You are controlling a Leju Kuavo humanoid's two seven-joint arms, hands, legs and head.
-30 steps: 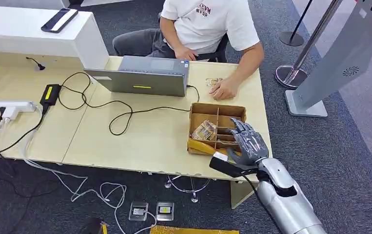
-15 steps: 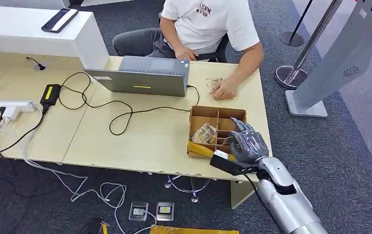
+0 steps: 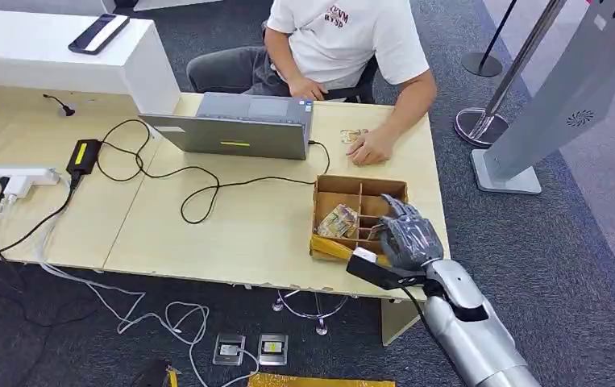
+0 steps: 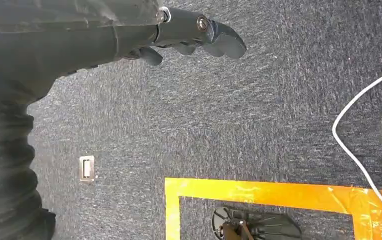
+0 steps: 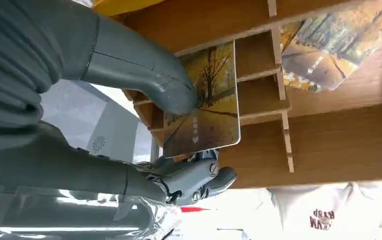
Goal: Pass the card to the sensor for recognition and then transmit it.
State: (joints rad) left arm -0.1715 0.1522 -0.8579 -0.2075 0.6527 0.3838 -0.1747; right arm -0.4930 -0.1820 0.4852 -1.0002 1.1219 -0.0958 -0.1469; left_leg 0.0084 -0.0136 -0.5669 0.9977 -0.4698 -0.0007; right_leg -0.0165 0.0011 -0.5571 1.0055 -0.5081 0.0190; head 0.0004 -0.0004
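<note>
At the lower right of the head view, the right hand (image 3: 411, 239) sits over the right side of a brown divided box (image 3: 332, 184) that stands on the pale table (image 3: 231, 234). In the right wrist view, the thumb (image 5: 148, 82) presses on the face of a card (image 5: 206, 102) with an autumn-tree picture, and darker fingers (image 5: 199, 177) curl behind its lower edge, so the hand pinches the card between them. The card stands over the box's wooden dividers, tilted; whether it touches them cannot be told. More cards (image 3: 338, 219) lie in a heap in the box's left compartment, at centre right of the head view.

The left hand (image 4: 194, 35) hangs above dark carpet (image 4: 259, 115) in the left wrist view, at the upper middle of the frame, its fingers slightly curled and holding nothing. Yellow tape (image 4: 274, 192) marks the floor at the bottom of that frame, with a white cable (image 4: 351, 150) at the right.

At the top centre of the head view a person in a white shirt (image 3: 344, 36) sits behind the table, one hand (image 3: 368, 149) flat on it next to a small card (image 3: 352, 135). A grey laptop (image 3: 235, 125) stands to the left of that, with black cables trailing across the table. A grey slanted stand (image 3: 562, 105) rises at the upper right.
</note>
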